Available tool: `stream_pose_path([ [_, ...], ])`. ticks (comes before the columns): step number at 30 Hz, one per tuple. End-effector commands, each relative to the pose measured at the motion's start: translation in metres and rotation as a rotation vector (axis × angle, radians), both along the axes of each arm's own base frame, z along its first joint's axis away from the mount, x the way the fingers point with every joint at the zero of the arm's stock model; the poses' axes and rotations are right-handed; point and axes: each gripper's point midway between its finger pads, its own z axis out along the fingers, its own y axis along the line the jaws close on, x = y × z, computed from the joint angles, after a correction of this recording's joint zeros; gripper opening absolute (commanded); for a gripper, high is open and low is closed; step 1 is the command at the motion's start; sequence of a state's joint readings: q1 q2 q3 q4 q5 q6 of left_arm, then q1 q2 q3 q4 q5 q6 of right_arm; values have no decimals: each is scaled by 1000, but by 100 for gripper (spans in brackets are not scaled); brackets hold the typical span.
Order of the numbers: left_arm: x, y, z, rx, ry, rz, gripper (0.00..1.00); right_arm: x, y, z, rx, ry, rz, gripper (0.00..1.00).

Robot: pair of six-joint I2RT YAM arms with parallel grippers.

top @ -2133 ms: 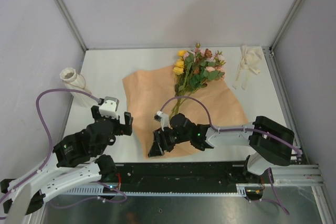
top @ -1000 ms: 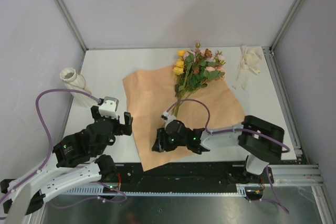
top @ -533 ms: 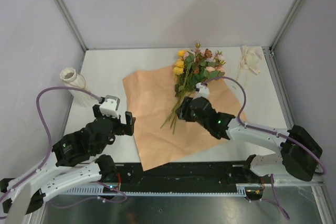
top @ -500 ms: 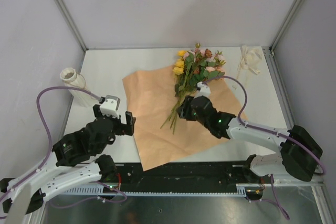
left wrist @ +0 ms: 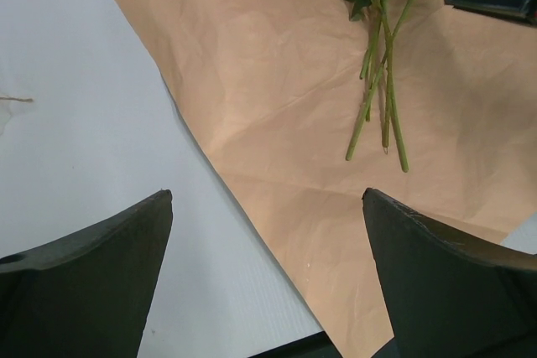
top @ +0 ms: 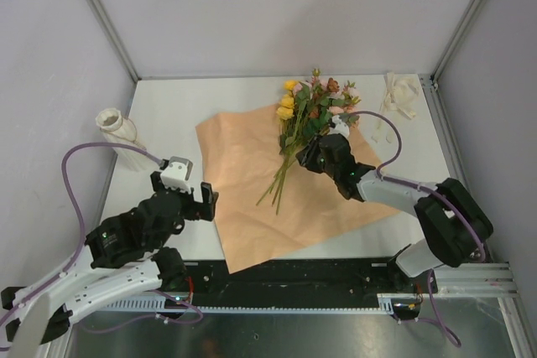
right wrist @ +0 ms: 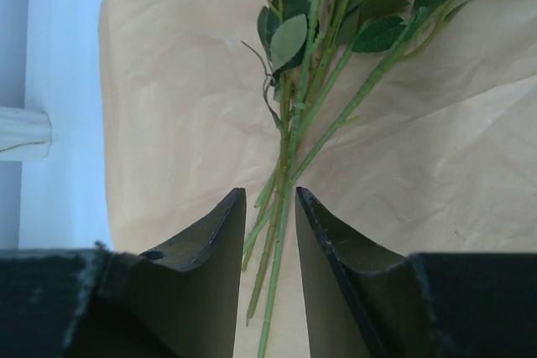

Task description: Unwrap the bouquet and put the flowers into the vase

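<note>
My right wrist view shows the right fingers (right wrist: pixel 210 282) astride the flowers' (right wrist: pixel 294 123) stems; whether they grasp, I cannot tell. Overhead alone shows me the blooms; left fingers (left wrist: pixel 101 274) gape, released.

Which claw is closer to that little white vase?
Left. The left gripper is a little toward the arms' bases from the vase; the right gripper is just right of centre, at the flowers' stems.

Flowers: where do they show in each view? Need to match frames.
Top external: flowers right of centre, far half of the table, stems pointing back toward the arms.
Left wrist: flowers upper right, stems and some leaves.
Right wrist: flowers top centre, stems and leaves.
Shared landmark: peach-orange paper sheet beneath them.
</note>
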State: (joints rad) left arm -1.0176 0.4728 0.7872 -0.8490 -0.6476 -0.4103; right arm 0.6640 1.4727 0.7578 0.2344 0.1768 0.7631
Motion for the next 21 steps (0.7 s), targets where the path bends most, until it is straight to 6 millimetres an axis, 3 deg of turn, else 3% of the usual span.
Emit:
stream_pose_path([
  [1,0,5,5,-56,-24,31,100,19,21,16,79,-51,44,34],
  [11,-4,15,15,-121,-69,45,100,43,46,-9,0,2,58,34],
  [21,-3,17,16,-125,-75,52,100,68,51,-30,-169,43,30,34],
])
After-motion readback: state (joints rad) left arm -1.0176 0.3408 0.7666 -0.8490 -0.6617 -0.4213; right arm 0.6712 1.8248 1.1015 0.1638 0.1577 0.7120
